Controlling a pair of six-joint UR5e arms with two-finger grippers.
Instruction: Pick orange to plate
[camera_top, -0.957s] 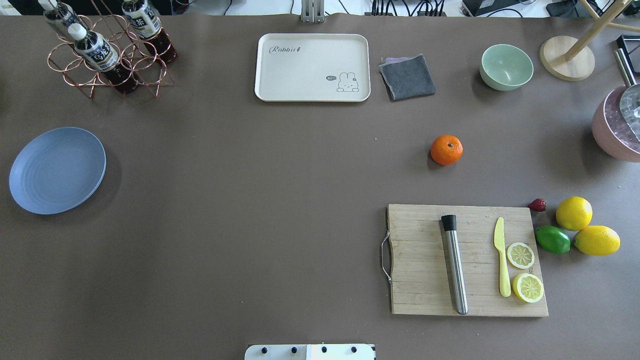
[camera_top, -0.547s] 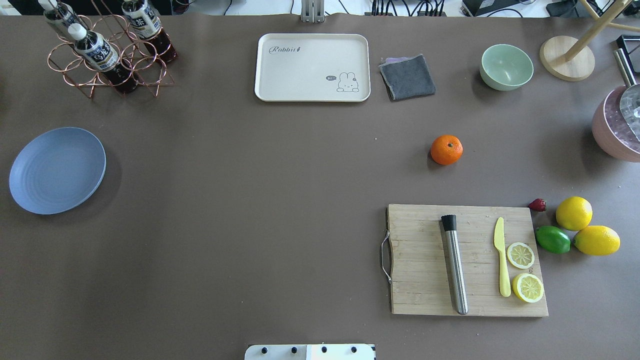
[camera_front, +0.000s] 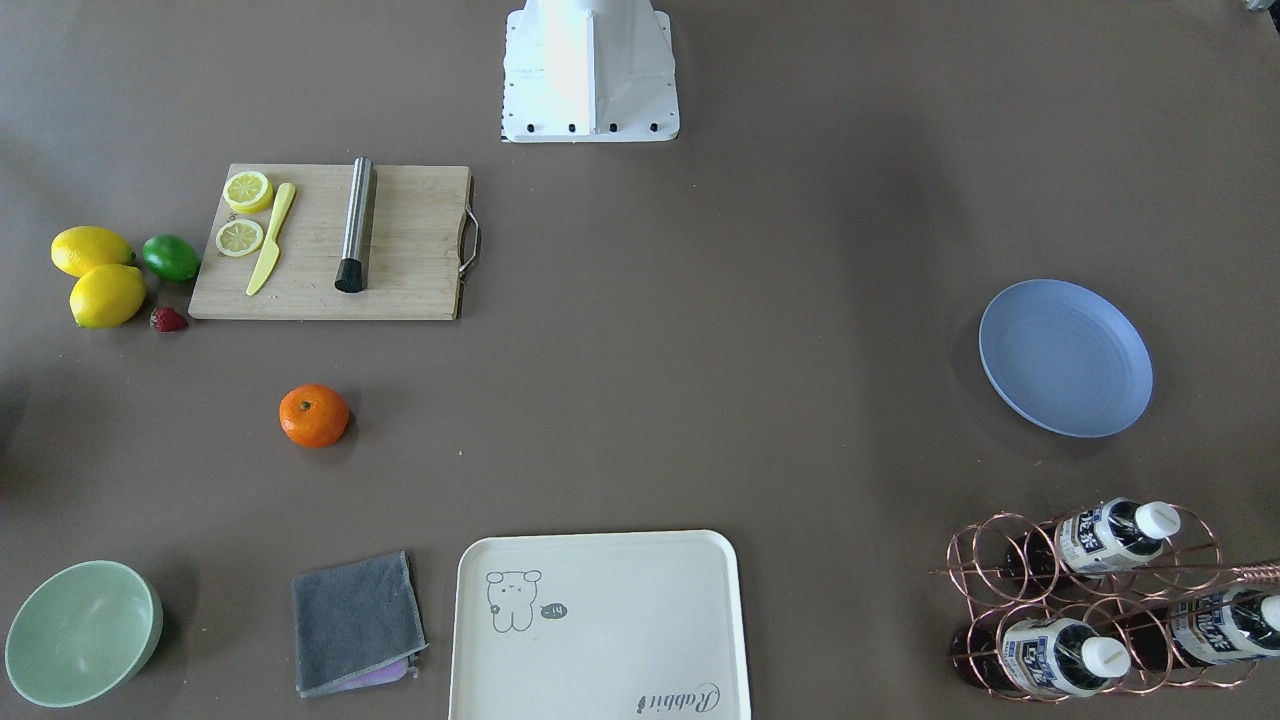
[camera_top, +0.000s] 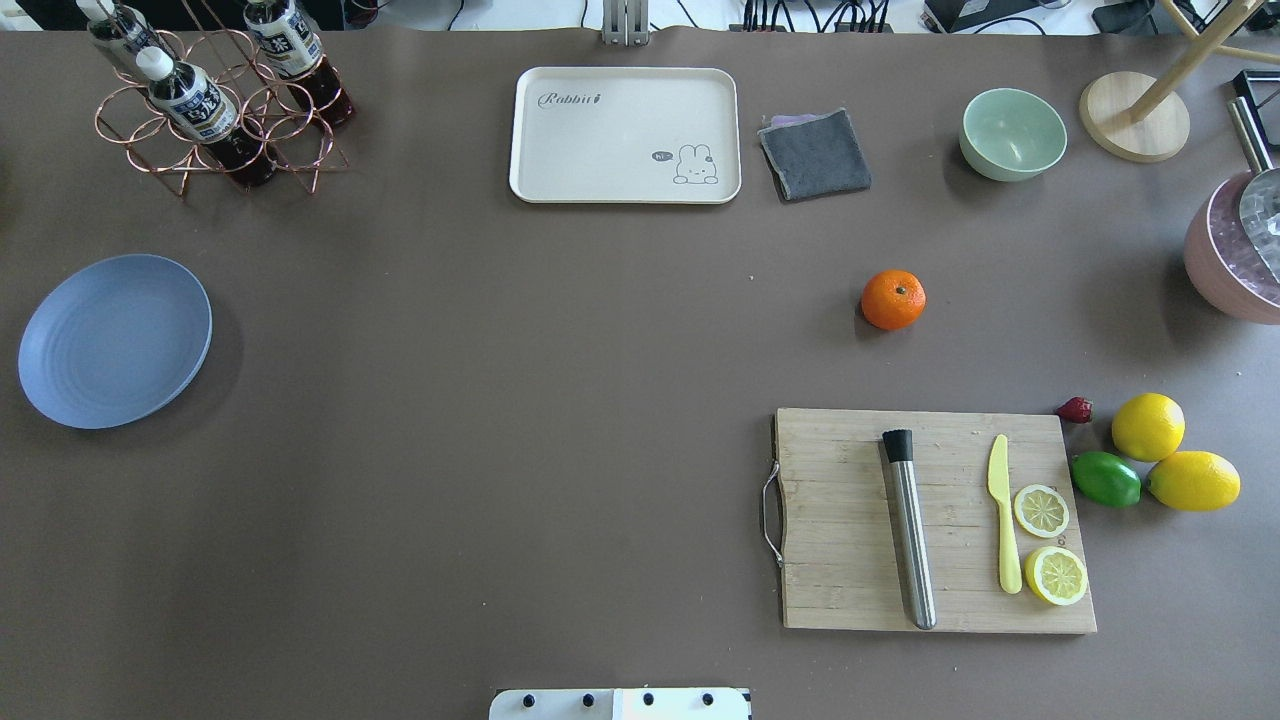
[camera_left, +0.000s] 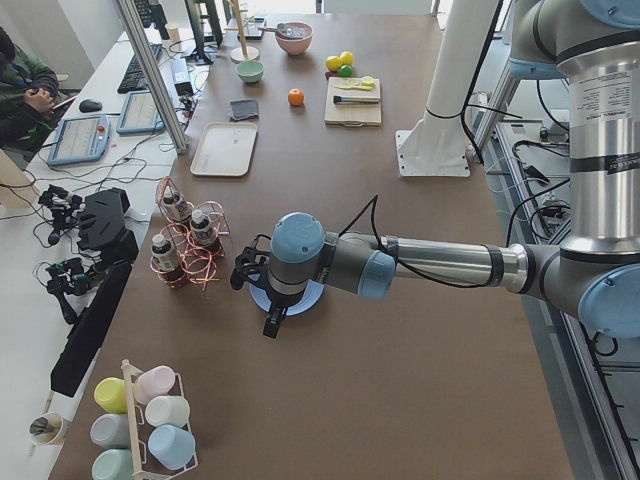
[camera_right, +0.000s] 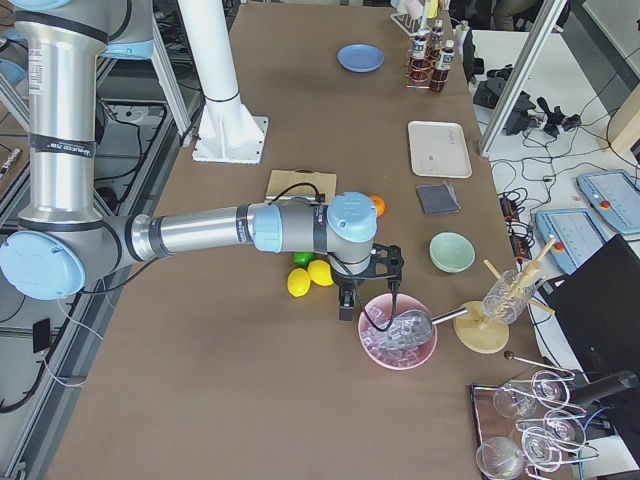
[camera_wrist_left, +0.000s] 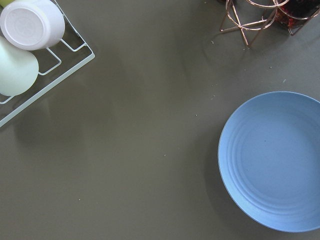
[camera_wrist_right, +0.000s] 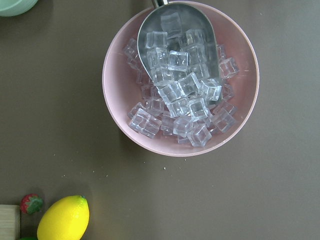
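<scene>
Even light falls on a brown table (camera_left: 400, 350); beyond the left gripper (camera_left: 272, 322) stands a white desk (camera_left: 110, 100) with tablets (camera_left: 78, 140).

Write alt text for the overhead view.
An orange sits alone on the table, right of centre, far from the empty blue plate at the left edge. A cutting board with lemon slices lies nearer the robot; no arm shows.

Kitchen odds and ends on a brown table (camera_top: 500, 400).
At lower right of the overhead view, a cutting board (camera_top: 835, 520) carries a steel muddler (camera_top: 912, 540), a yellow knife (camera_top: 1003, 520) and lemon slices (camera_top: 1041, 510); a cream tray (camera_top: 600, 150) sits top centre.
</scene>
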